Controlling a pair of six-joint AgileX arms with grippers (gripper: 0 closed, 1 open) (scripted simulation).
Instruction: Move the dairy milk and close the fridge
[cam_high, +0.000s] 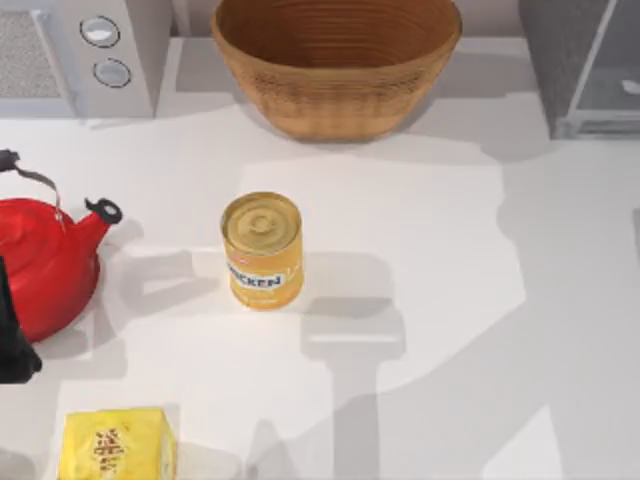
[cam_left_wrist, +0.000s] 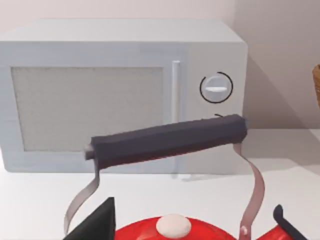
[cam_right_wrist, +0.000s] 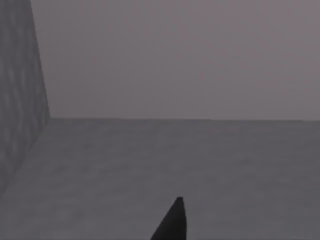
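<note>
Starting at the right gripper (cam_right_wrist: 175, 222), its wrist view gives one dark tip over a flat grey surface. That surface meets a speckled grey wall to one side. Whether this gripper is spread or pressed together I cannot tell, and nothing is seen held in it. The speckled wall matches the body of the fridge (cam_high: 562, 60), which stands at the table's (cam_high: 450, 300) far right corner in the top view with its pale door panel (cam_high: 612, 70) swung outward. I judge that the right gripper is at or inside the fridge, which makes it the arm nearer both the shelf and the door.

Where the dairy milk stands I cannot tell. A small pale patch (cam_high: 631, 88) behind the door panel is too slight to name. The direction from gripper to carton, and the carton's long axis, are therefore undecided.

The left gripper (cam_left_wrist: 97, 225) hangs just above the red kettle (cam_high: 45, 265) at the table's left, facing the microwave (cam_left_wrist: 125, 95). Its state I cannot tell either.

The top view adds the layout, which neither wrist view gives: the yellow can (cam_high: 262, 250) mid-table, the basket (cam_high: 335, 70) at the back and a yellow box (cam_high: 118, 445) at the near left. All are well apart from the fridge.
</note>
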